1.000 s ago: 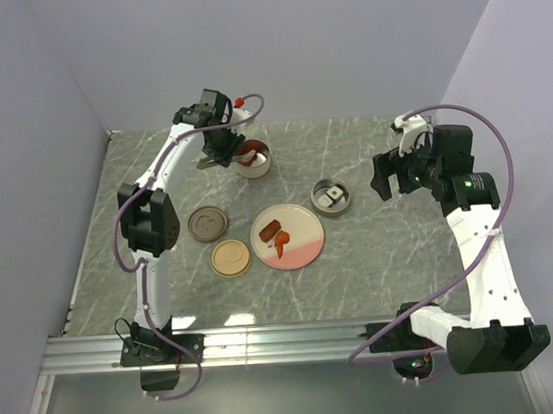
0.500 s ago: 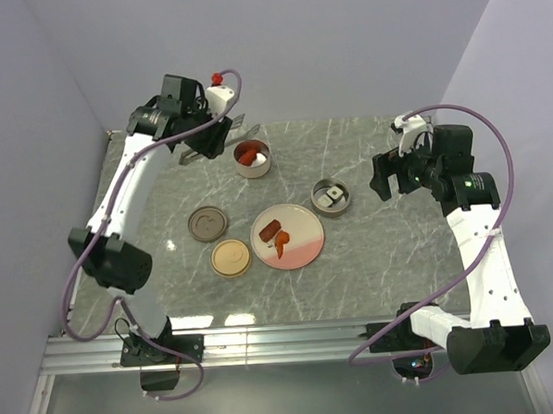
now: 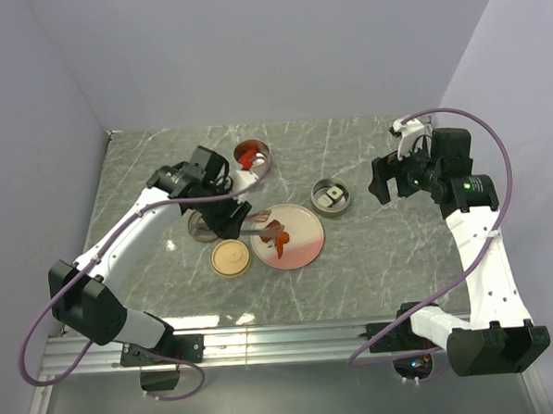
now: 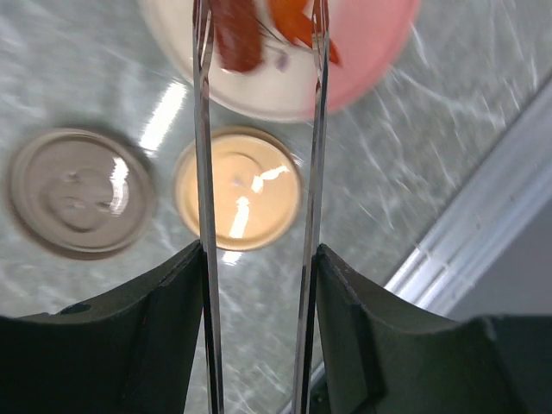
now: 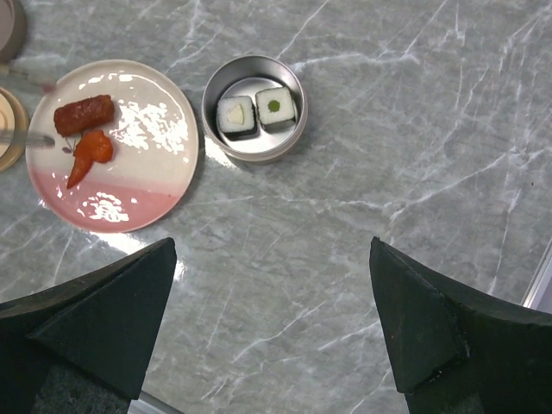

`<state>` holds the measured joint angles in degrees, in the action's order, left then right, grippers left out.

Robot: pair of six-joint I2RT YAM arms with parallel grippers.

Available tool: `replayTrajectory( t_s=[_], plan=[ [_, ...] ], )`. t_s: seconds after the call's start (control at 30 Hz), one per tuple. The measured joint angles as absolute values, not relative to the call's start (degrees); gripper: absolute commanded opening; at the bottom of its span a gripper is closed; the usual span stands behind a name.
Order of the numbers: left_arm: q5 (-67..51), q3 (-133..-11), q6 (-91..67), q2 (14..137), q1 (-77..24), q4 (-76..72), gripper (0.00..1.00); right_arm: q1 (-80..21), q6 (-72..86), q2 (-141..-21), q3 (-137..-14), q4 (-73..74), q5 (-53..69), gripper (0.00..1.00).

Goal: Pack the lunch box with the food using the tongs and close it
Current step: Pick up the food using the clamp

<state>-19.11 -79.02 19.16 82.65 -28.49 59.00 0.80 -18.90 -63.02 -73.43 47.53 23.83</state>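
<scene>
The left gripper [image 4: 259, 259] pinches the tongs [image 4: 204, 172], whose arms reach over the plate [image 5: 147, 181] — tips by the sausage [image 5: 84, 114] and carrot [image 5: 89, 151]. The right gripper [image 5: 270, 250] hangs spread wide above the worktop [image 5: 388, 155].

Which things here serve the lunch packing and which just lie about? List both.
Job: tongs; sausage; carrot piece; sushi pieces; sushi tin; far tin; grey lid; tan lid.
Lying about: plate; table; rail.
</scene>
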Motion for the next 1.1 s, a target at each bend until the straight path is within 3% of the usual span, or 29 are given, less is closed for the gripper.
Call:
replayTrajectory(
  t_s=[0.23,1.1],
  plan=[
    [-15.59,-73.89,17.76,82.04,-32.14,56.97,0.53,0.8,-19.14,-61.6,-71.53,47.7,23.81,1.0],
    [-10.31,-72.31,16.82,85.62,-34.61,53.6,0.5,0.8,-19.35,-61.12,-70.81,47.66,23.42,1.0]
  ],
)
